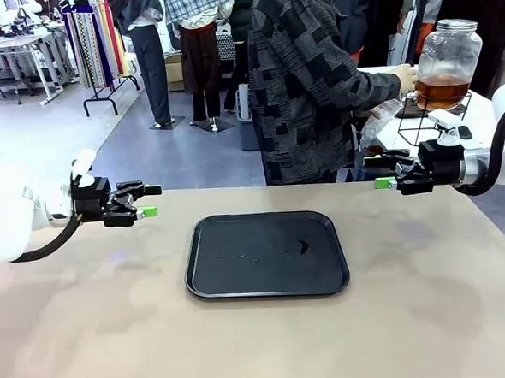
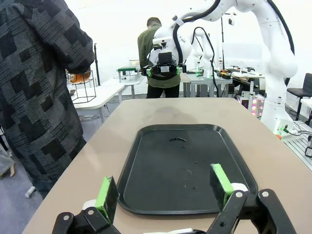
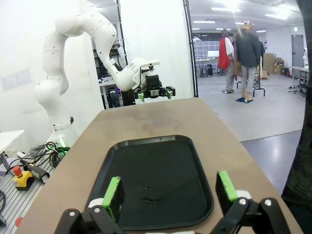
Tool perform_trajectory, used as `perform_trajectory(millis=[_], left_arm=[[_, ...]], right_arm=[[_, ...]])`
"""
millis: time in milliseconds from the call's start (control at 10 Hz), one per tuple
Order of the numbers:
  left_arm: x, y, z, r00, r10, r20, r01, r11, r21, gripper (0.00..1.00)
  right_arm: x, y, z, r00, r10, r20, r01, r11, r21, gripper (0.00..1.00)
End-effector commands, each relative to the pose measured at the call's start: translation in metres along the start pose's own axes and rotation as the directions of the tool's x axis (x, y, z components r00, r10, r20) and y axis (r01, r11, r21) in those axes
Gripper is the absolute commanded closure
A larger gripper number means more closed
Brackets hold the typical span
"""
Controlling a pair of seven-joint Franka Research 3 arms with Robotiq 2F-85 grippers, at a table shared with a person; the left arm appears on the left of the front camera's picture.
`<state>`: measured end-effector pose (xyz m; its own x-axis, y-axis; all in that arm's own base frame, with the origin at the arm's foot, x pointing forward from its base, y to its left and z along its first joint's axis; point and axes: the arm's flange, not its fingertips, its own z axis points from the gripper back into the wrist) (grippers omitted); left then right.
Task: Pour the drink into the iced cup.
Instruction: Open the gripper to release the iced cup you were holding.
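A black tray lies at the middle of the tan table, bare apart from a few small droplets and a dark smear on its floor. The left gripper hangs above the table at the tray's left, clear of it, jaws spread wide with nothing between the green pads. The right gripper hangs at the table's far right edge, likewise wide apart and holding nothing, pointing toward the tray. The drink sits as an amber layer in the lower part of a big lidded glass jar, which stands on a black wire stand on a white side table beyond the right arm. A person in a dark patterned sweater stands at the far side, one hand touching the jar's side.
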<state>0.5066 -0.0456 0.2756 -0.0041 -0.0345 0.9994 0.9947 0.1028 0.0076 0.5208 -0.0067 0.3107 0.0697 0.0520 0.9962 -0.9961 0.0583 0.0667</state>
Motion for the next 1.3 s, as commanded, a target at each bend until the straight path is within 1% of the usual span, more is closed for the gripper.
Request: perform_trajectory(millis=[0, 1200], left_arm=[[0.0020, -0.0003, -0.0002, 1.000, -0.001, 0.004, 0.001, 1.000, 0.003, 0.00], [0.0020, -0.0003, -0.0002, 1.000, -0.001, 0.004, 0.001, 1.000, 0.003, 0.00]], right_arm=[[0.0025, 0.0013, 0.0008, 1.000, -0.006, 0.009, 0.006, 1.000, 0.002, 0.00], [0.0025, 0.0013, 0.0008, 1.000, -0.006, 0.009, 0.006, 1.000, 0.002, 0.00]])
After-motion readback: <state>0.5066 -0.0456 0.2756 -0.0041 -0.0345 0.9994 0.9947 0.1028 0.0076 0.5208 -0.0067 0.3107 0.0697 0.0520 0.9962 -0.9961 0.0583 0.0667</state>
